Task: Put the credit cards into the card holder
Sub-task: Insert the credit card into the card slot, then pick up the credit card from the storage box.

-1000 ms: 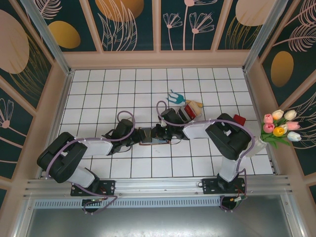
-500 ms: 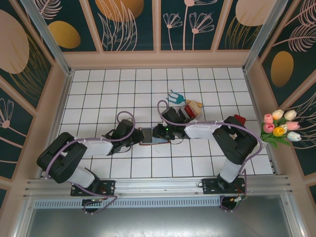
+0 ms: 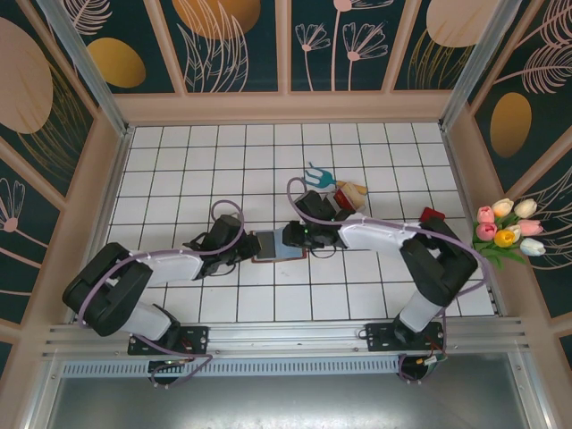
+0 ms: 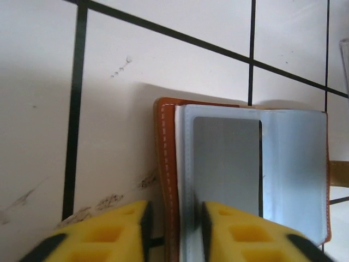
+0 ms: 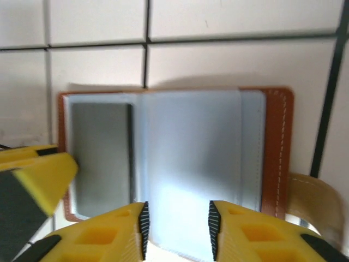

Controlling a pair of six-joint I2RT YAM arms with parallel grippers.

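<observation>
Seen from above, the open wallet (image 3: 275,247) lies mid-table, with the left gripper (image 3: 248,248) at its 9 o'clock edge and the right gripper (image 3: 300,239) at 3 o'clock. A garden fork (image 3: 318,176) sits near at 1 o'clock, and bare tiles (image 3: 268,299) lie at 6.

Left wrist: parted fingers (image 4: 109,232) straddle the wallet's stitched brown edge.

Right wrist: fingers (image 5: 262,234) stand apart, empty, over the pale lining.

The card holder (image 4: 164,164) is smooth reddish-brown leather with a low sheen, edged in pale stitching. Its inner pockets are smooth, pale grey-blue and faintly glossy, around a matt grey panel (image 4: 226,164). The tabletop (image 4: 38,136) is glossy white tile, scuffed by the left gripper (image 4: 174,229), whose jaws are matt yellow plastic.
</observation>
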